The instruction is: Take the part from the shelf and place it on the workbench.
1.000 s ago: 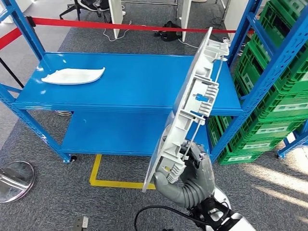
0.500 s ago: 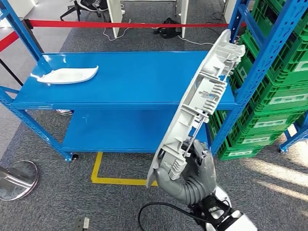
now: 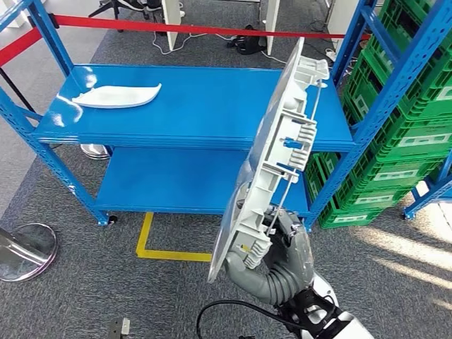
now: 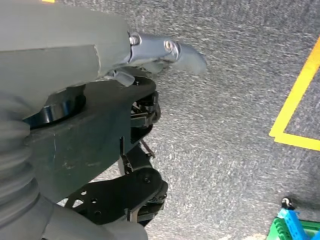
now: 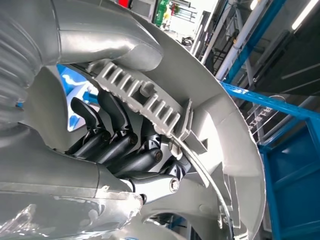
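Observation:
My right hand (image 3: 282, 258) grips the lower end of a long grey-white ribbed plastic part (image 3: 277, 148), which stands tilted in front of me with its top over the right end of the blue shelf (image 3: 213, 99). In the right wrist view its dark fingers (image 5: 124, 145) curl around a ribbed edge of the part (image 5: 226, 140). A second white curved part (image 3: 117, 96) lies flat on the shelf's left end. My left hand (image 4: 113, 125) hangs over grey carpet and holds nothing, its thumb (image 4: 181, 50) stretched out.
A blue shelf upright (image 3: 389, 92) with stacked green crates (image 3: 410, 134) stands at the right end of the shelf. A red barrier tape (image 3: 159, 28) runs behind it. Yellow floor marking (image 3: 146, 247) lies before the lower shelf, and a round metal base (image 3: 24, 247) sits at the left.
The whole view has swayed, so the camera moved. The held part leaned right half a second ago and now stands more upright again, still in my right hand.

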Robot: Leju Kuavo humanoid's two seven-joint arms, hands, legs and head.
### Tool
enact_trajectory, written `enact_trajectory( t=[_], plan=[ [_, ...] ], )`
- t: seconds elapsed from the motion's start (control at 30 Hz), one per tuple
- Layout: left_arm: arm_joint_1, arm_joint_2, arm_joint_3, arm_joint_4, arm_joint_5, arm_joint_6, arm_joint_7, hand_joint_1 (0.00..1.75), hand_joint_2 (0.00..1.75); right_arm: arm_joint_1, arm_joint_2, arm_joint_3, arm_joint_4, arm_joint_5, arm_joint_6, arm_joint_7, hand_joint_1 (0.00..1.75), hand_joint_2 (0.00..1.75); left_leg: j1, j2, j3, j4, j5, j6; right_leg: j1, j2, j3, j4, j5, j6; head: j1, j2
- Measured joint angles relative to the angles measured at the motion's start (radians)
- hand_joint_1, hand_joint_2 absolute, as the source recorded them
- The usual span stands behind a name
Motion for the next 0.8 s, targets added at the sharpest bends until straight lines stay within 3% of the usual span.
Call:
enact_trajectory(
  t=[0.03, 0.13, 0.2, 0.27, 0.3, 0.37, 0.43, 0.47, 0.5, 0.53, 0.6, 0.67, 0.7, 0.8],
  plan=[
    [0.0, 0.0, 0.0, 0.0, 0.0, 0.0, 0.0, 0.0, 1.75, 0.0, 0.0, 0.0, 0.0, 0.0, 0.0, 0.0, 1.75, 1.75, -0.001, 0.0, -0.008, 0.0, 0.006, -0.001, 0.001, 0.0, 0.034, -0.036, 0.017, -0.004, 0.0, 0.0],
    [0.0, 0.0, 0.0, 0.0, 0.0, 0.0, 0.0, 0.0, 1.75, -0.003, 0.0, 0.0, 0.0, 0.0, 0.0, 0.0, 1.75, 1.75, -0.002, -0.002, -0.024, 0.001, 0.024, -0.011, 0.007, 0.0, 0.182, -0.246, 0.064, -0.016, -0.001, 0.0],
    [0.0, -0.001, 0.0, 0.0, -0.001, 0.0, 0.0, 0.0, 1.75, -0.004, 0.0, 0.0, 0.0, 0.0, 0.0, 0.0, 1.75, 1.75, -0.002, -0.001, -0.029, 0.0, 0.037, -0.022, 0.013, 0.002, 0.215, -0.304, 0.065, -0.02, 0.001, 0.0],
    [0.0, -0.001, 0.0, 0.0, -0.001, 0.0, 0.0, 0.0, 1.75, -0.003, 0.0, -0.001, 0.0, 0.0, 0.0, 0.0, 1.75, 1.75, 0.001, -0.001, -0.033, -0.002, 0.046, -0.034, 0.013, 0.003, 0.207, -0.309, 0.078, -0.029, 0.004, 0.0],
    [0.0, -0.001, 0.0, 0.0, -0.001, 0.0, 0.0, 0.0, 1.75, -0.003, 0.0, -0.001, 0.0, 0.0, 0.0, 0.0, 1.75, 1.75, 0.001, -0.001, -0.039, 0.006, 0.034, -0.04, 0.011, 0.002, 0.201, -0.312, 0.086, -0.035, 0.003, 0.0],
    [0.0, 0.0, 0.0, 0.0, -0.001, 0.001, 0.0, 0.0, 1.75, -0.003, 0.0, 0.0, 0.0, 0.0, 0.0, 0.0, 1.75, 1.75, 0.002, -0.001, -0.069, 0.079, -0.032, -0.05, 0.005, -0.001, 0.186, -0.317, 0.104, -0.047, 0.0, 0.0],
    [0.0, 0.001, 0.0, 0.0, -0.001, 0.001, 0.0, 0.0, 1.75, -0.002, 0.0, -0.001, 0.0, 0.0, -0.001, 0.0, 1.75, 1.75, 0.004, -0.001, -0.115, 0.213, -0.114, -0.059, 0.005, -0.002, 0.165, -0.317, 0.119, -0.051, -0.003, 0.0],
    [0.001, 0.002, 0.0, 0.0, -0.001, 0.001, 0.0, 0.0, 1.75, -0.002, 0.0, -0.002, 0.0, 0.0, -0.001, 0.0, 1.75, 1.75, 0.005, -0.001, -0.129, 0.264, -0.133, -0.062, 0.004, -0.003, 0.155, -0.316, 0.126, -0.051, -0.004, 0.0],
    [0.001, 0.002, 0.0, 0.0, -0.001, 0.001, 0.0, 0.0, 1.75, -0.001, 0.0, -0.003, 0.0, 0.0, -0.001, 0.0, 1.75, 1.75, 0.006, -0.001, -0.126, 0.283, -0.134, -0.065, 0.003, -0.003, 0.146, -0.316, 0.133, -0.049, -0.004, 0.0],
    [0.001, 0.003, 0.0, 0.0, -0.001, 0.001, 0.0, 0.0, 1.75, 0.0, -0.001, -0.003, 0.0, 0.0, -0.001, 0.0, 1.75, 1.75, 0.008, -0.001, -0.103, 0.26, -0.116, -0.067, 0.002, -0.003, 0.139, -0.316, 0.138, -0.046, -0.004, 0.0],
    [0.0, 0.003, 0.0, 0.0, -0.001, 0.0, 0.0, 0.0, 1.75, 0.0, -0.001, -0.003, 0.0, 0.0, -0.001, 0.0, 1.75, 1.75, 0.013, 0.0, -0.012, 0.129, -0.064, -0.072, -0.002, -0.002, 0.129, -0.313, 0.147, -0.037, -0.004, 0.0],
    [-0.003, 0.002, 0.0, 0.0, -0.002, 0.002, 0.0, 0.0, 1.75, -0.001, -0.001, -0.002, 0.0, 0.0, -0.001, 0.0, 1.75, 1.75, 0.014, -0.004, 0.058, 0.016, -0.042, -0.07, 0.001, -0.001, 0.12, -0.307, 0.154, -0.026, -0.007, 0.0],
    [-0.003, 0.001, 0.0, 0.0, -0.004, 0.004, 0.0, 0.0, 1.75, -0.001, -0.001, -0.002, -0.001, 0.0, -0.001, 0.0, 1.75, 1.75, 0.014, -0.006, 0.068, -0.007, -0.043, -0.065, 0.003, -0.001, 0.115, -0.305, 0.159, -0.019, -0.008, 0.0],
    [-0.001, 0.001, 0.0, 0.0, -0.007, 0.009, 0.0, 0.0, 1.75, 0.0, -0.001, -0.002, -0.001, 0.0, 0.0, 0.0, 1.75, 1.75, 0.012, -0.006, 0.055, -0.011, -0.036, -0.036, 0.0, -0.002, 0.103, -0.298, 0.158, -0.001, -0.008, 0.0]
  ],
)
